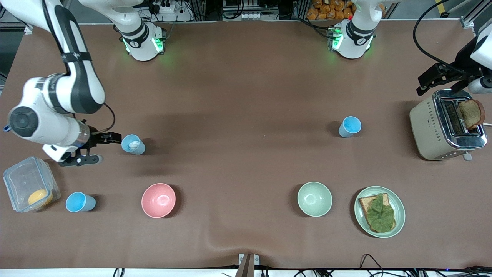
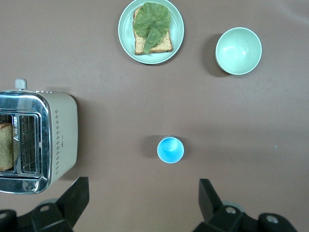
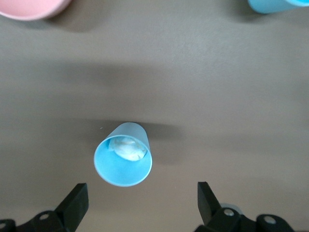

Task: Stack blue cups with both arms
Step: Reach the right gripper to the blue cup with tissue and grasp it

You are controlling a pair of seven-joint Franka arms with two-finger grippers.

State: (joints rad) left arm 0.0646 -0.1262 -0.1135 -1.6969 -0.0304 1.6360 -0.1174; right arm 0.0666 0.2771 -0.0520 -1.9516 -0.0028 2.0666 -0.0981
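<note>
Three blue cups stand upright on my desk. From the front camera, my right end effector (image 1: pixel 94 149) is moving above the desk at nine o'clock, fingers spread wide and holding nothing; the cup with the white patch (image 1: pixel 133 144) stands just beside its fingertips, toward three o'clock of them, apart from both. A second cup (image 1: pixel 80 202) stands nearer the camera, at seven o'clock of the first, beside the clear container (image 1: pixel 30 189). My left end effector (image 2: pixel 144 200) hovers over the desk's toaster (image 1: pixel 447 125) end, also wide open and empty; the third cup (image 1: pixel 349 126) stands at nine o'clock of the toaster.
</note>
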